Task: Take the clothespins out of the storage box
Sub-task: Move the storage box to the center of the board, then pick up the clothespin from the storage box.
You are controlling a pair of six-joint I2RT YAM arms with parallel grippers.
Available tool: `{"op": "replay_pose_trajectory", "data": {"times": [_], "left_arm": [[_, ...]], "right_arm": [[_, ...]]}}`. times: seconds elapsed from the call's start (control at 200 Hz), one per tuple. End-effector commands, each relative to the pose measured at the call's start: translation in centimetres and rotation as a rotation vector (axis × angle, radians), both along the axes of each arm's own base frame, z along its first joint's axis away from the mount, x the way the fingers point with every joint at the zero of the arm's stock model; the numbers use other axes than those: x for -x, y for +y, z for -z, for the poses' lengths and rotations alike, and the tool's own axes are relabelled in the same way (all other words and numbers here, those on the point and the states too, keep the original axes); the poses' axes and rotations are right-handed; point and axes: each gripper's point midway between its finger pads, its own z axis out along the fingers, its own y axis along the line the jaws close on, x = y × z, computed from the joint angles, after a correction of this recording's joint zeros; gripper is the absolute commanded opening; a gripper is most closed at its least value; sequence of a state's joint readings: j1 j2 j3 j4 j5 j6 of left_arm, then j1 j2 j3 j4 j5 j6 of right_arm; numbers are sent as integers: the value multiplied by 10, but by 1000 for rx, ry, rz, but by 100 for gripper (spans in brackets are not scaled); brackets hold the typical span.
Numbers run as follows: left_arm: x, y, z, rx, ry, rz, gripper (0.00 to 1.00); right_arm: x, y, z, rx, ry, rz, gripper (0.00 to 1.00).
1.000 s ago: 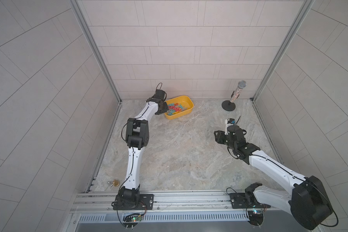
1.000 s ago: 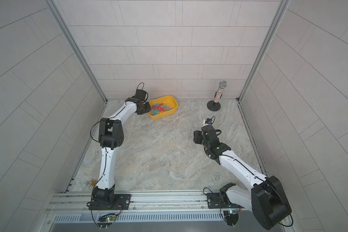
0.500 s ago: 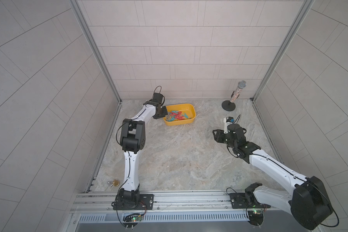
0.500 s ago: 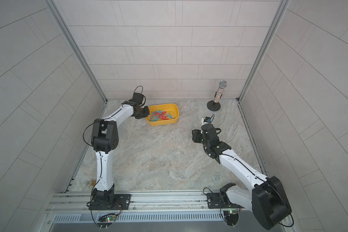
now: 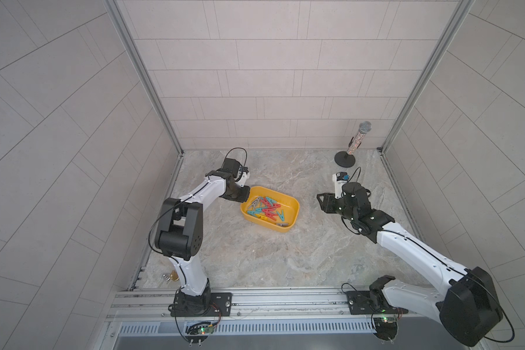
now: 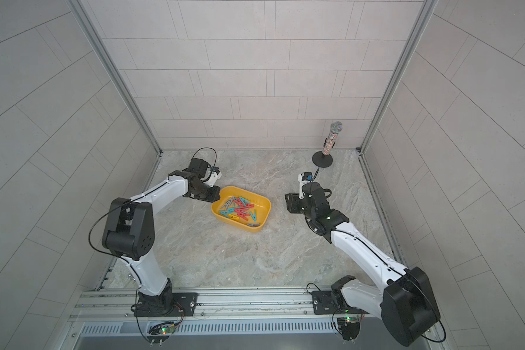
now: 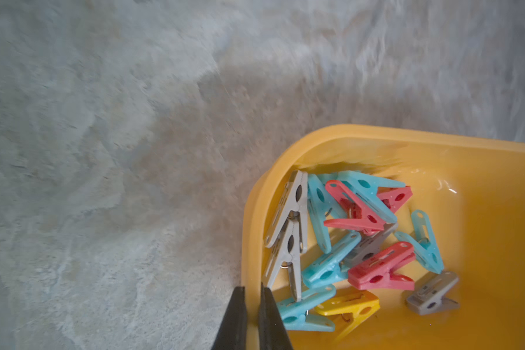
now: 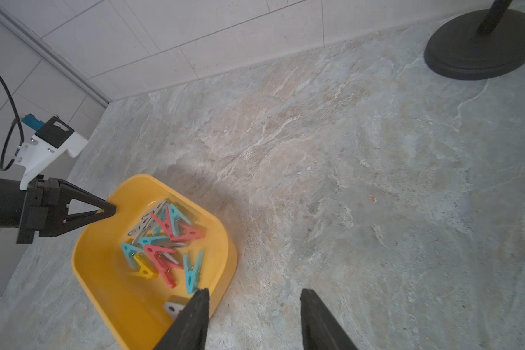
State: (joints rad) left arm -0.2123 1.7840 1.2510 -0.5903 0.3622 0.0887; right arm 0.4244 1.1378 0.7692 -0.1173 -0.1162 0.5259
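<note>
Heaped clothespins (image 8: 164, 242) in storage box (image 8: 100, 272); left pincer (image 8: 111, 209) clamped on its rim; right pincer (image 8: 255, 291) parted.

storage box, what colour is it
The box is plain yellow, with no pattern; the left wrist view shows it best.

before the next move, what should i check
1. left gripper shut on the box rim: ok, its jaws straddle the rim.
2. right gripper open and empty: ok.
3. right gripper over the pegs: not ok, it hovers beside the box.
4. pegs reachable: ok, they are piled loose in the box and one grey one lies apart.
5. box lying flat: ok.
6. mic stand clear of the right arm: ok, it stands apart by the back wall.
</note>
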Motion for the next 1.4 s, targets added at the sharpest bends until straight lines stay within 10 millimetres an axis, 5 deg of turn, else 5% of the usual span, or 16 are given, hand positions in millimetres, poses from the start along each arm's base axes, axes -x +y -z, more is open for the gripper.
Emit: {"op": "replay_pose_trajectory", "data": {"times": [0.0, 0.19, 0.39, 0.605, 0.826, 0.941, 1.056, 1.216, 1.396], "left_arm": [[33, -11, -5, -11, -26, 233, 0], [72, -17, 10, -93, -18, 433, 0], [87, -22, 13, -109, -38, 486, 5], [90, -19, 2, -115, -61, 468, 44], [84, -6, -53, -137, -129, 410, 99], [61, 11, -93, -186, -249, 253, 100], [38, 46, -109, -168, -265, -3, 100], [25, 95, -99, -92, -184, -280, 100], [26, 117, -77, -172, -189, -322, 100]], "right_arm": [[5, 12, 1, 45, 21, -67, 52], [14, 33, 10, 107, 66, -149, 51], [28, 54, 17, 175, 90, -227, 51], [45, 69, 22, 226, 109, -297, 53], [67, 87, 13, 248, 97, -391, 53], [82, 108, 18, 264, 104, -464, 54], [99, 135, 33, 308, 122, -543, 54], [111, 165, 52, 324, 171, -599, 52], [121, 187, 83, 385, 257, -676, 49]]}}
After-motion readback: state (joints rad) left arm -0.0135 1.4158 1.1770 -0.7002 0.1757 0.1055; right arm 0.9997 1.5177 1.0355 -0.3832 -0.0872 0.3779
